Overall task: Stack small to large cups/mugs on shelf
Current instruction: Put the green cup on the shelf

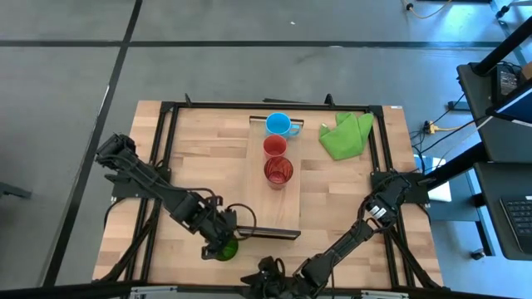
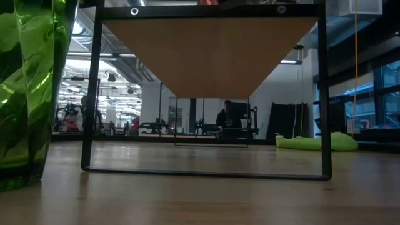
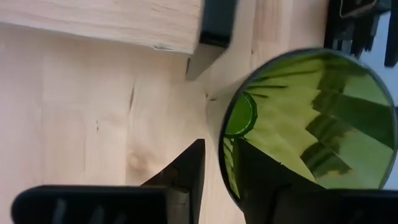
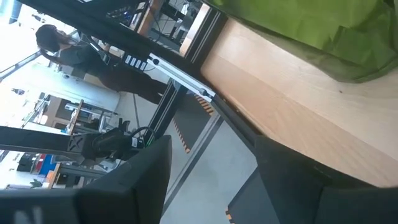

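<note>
The olive-green tumbler [image 1: 225,247] stands upright on its base on the tabletop, off the near left corner of the shelf [image 1: 287,212]. It also shows in the low view [image 2: 25,94]. My left gripper [image 1: 221,241] is closing on its wall. On the shelf stand the light blue mug [image 1: 278,124] at the far end, then the small red cup [image 1: 275,146], then the translucent red tumbler [image 1: 278,172]. My right gripper [image 4: 211,186] is open and empty, its arm folded at the table's near edge [image 1: 266,274]. My left gripper has the tumbler's wall at the rim [image 3: 225,163] between its fingers, one finger [image 3: 261,180] inside the tumbler and one [image 3: 186,171] outside. The fingers come from above, pointing down. The tumbler stands upright with its base on the table [image 2: 15,181].
A bright green cloth [image 1: 345,134] lies at the table's far right. The shelf's dark bracket [image 3: 214,25] stands close beside the tumbler. A black frame [image 1: 166,124] runs round the table. Bare tabletop lies left and right of the shelf.
</note>
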Controlling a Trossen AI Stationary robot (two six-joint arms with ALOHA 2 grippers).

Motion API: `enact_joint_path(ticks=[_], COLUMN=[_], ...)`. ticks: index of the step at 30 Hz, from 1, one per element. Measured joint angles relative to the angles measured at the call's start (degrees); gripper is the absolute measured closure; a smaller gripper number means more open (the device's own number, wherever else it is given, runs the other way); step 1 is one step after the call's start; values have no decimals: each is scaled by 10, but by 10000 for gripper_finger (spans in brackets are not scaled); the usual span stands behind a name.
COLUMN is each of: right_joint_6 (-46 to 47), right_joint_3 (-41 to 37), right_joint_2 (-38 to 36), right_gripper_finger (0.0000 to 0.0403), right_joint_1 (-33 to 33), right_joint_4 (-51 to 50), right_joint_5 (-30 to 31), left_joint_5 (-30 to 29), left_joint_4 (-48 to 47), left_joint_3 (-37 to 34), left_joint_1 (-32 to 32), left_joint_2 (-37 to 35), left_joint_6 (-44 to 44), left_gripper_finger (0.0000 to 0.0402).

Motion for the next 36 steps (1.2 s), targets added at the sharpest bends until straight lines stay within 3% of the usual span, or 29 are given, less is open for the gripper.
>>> enact_joint_path(ticks=[6, 9, 15, 19, 26, 32, 36], right_joint_6=[25, 29, 52, 60, 74, 106, 135], right_joint_3=[0, 0, 0, 0, 0, 0, 0], right_joint_2=[0, 0, 0, 0, 0, 0, 0], right_gripper_finger=[170, 170, 170, 170, 170, 171, 186], right_joint_1=[5, 13, 35, 49, 65, 75, 82], right_joint_4=[-2, -5, 4, 4, 2, -18, -42], right_joint_5=[8, 41, 122, 158, 187, 256, 322], left_joint_5=[30, 30, 70, 71, 102, 25, -32], left_joint_4=[-1, -1, -39, -131, -283, -311, -306], left_joint_3=[-1, -1, 18, 111, 341, 461, 478], left_joint_1=[-3, 2, 21, 32, 68, 92, 117], left_joint_2=[11, 11, 8, 8, 7, 7, 16], left_joint_6=[57, 70, 72, 76, 28, -32, -47], left_gripper_finger=[359, 391, 396, 398, 399, 400, 400])
